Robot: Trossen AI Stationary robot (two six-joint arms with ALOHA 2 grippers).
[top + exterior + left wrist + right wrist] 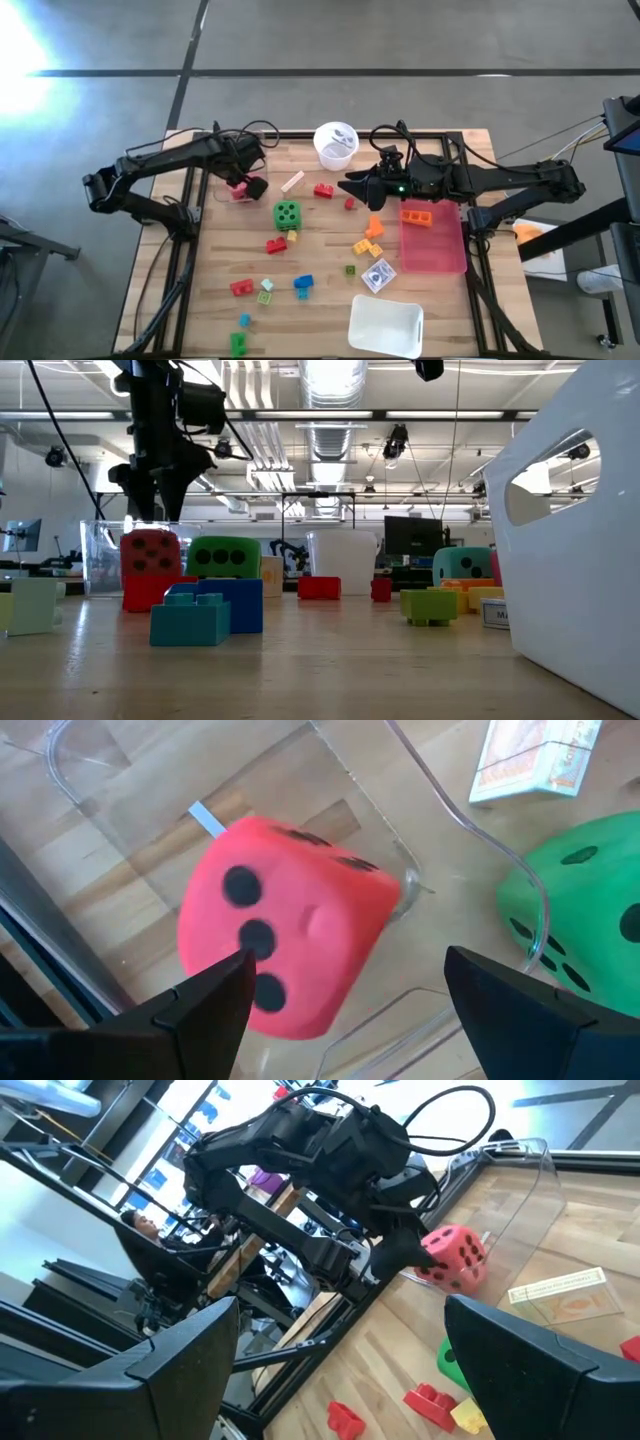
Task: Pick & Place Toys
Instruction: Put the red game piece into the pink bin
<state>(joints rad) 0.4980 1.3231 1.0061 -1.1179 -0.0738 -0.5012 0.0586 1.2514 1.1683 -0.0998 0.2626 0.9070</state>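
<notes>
A wide lab hall under strip lights, and a pale wooden worktop [330, 300] strewn with toys. The left pincer [345, 990] hangs with fingers spread, above the red die [285, 950]; that die sits inside a clear plastic bin [440, 810] at the worktop's left rear. Looks like the release step of a placement. Just beside the bin waits the green die [287, 214], with bricks scattered nearer the front. Mid-worktop the right pincer [352, 186] hovers, fingers apart, empty, near a small red brick [323, 190]. Next call: lift clear of the bin wall, then line up on another toy.
</notes>
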